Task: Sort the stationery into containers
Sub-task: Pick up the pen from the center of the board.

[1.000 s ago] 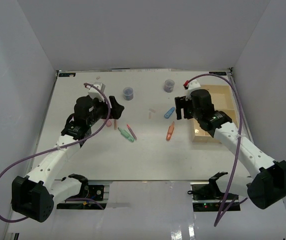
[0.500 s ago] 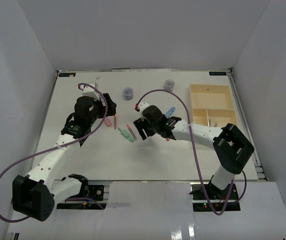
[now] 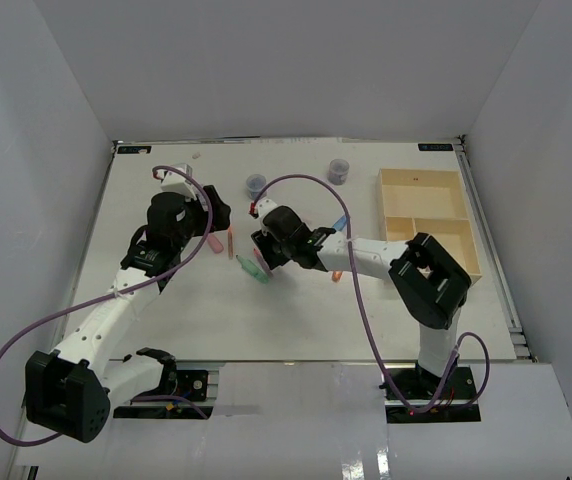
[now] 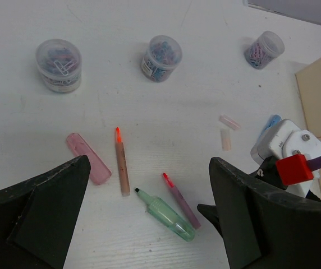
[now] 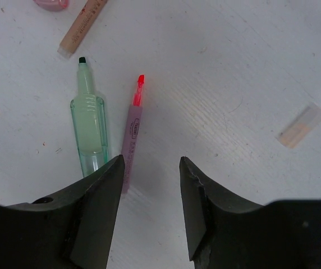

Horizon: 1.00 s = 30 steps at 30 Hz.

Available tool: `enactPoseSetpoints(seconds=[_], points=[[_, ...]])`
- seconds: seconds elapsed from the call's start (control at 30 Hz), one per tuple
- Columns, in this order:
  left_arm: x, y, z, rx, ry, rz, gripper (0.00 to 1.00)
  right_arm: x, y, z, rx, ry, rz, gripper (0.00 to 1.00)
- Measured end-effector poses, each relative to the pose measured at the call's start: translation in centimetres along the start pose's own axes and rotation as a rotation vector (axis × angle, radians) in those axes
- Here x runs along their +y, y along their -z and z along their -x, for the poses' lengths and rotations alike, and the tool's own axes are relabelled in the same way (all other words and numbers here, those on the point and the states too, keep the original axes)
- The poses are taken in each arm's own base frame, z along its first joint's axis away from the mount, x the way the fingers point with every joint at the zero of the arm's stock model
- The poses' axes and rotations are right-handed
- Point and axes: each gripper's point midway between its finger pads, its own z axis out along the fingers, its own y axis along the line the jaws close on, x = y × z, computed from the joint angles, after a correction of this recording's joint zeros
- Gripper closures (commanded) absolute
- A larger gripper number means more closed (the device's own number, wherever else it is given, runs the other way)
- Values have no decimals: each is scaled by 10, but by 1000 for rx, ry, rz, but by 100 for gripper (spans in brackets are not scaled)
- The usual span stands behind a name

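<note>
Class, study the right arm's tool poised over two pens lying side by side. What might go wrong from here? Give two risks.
1. The green marker lies close beside the purple pen, just outside one finger of the right tool; that finger may land on it or drag it along.
2. The pen sits off-centre in the open gap, so closing may push or roll it away rather than grip it.

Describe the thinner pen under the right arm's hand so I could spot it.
On the white table, left of the wooden tray, pens lie scattered near the middle. The right hand hangs over two lying side by side. Yours is the slim mauve one with a red tip, not the fatter pale green marker beside it.
</note>
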Motion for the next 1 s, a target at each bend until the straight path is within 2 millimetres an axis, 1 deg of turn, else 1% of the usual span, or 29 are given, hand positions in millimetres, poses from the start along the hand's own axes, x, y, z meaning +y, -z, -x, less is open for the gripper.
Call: enactPoseSetpoints(seconds=[0.2, 0.53, 0.77, 0.93, 1.0], points=[[1, 0, 1, 0, 7, 0, 2, 5, -11, 1, 4, 4, 10, 50], [-2, 0, -1, 11, 17, -19, 2, 8, -26, -19, 53, 13, 12, 52], [-3, -1, -2, 18, 23, -29, 2, 11, -26, -22, 57, 16, 15, 54], [-3, -1, -3, 20, 25, -33, 2, 9, -27, -34, 79, 20, 11, 54], [-3, -1, -3, 20, 28, -34, 2, 9, -26, -35, 77, 20, 9, 54]])
